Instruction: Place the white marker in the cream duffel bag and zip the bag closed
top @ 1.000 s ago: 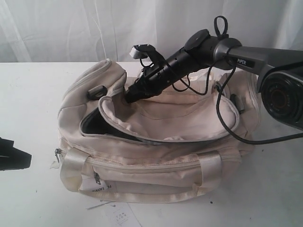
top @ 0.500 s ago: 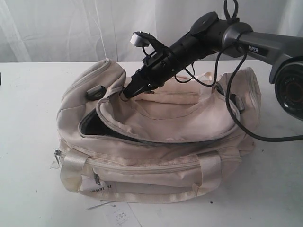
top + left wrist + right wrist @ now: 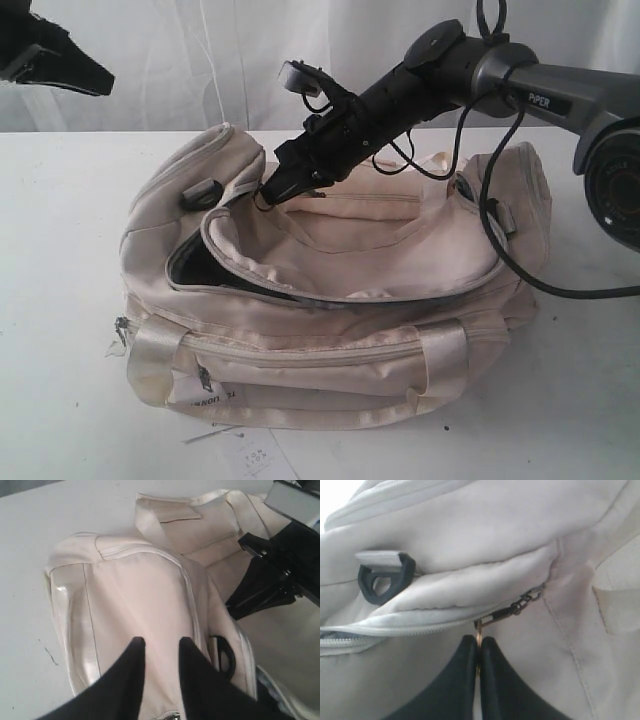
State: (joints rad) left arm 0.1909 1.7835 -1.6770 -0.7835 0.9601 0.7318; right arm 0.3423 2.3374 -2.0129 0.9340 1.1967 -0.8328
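Fabric of the cream duffel bag (image 3: 330, 340), lying central, was judged soft and slack; its zip pull (image 3: 507, 611), at eleven o'clock, was pinched by the right gripper (image 3: 479, 652). The left gripper (image 3: 161, 647) was seen narrowly parted; the white marker was unseen.

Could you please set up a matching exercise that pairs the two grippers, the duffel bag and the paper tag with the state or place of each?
Things:
1. right gripper
2. left gripper
3. cream duffel bag
4. paper tag

States or places:
A. lying on the table in front of the bag
B. jaws apart, nothing between them
C. top gaping open, dark inside
D. jaws closed on the zipper pull

Pairs: 1-D, 2-B, 3-C, 4-A.
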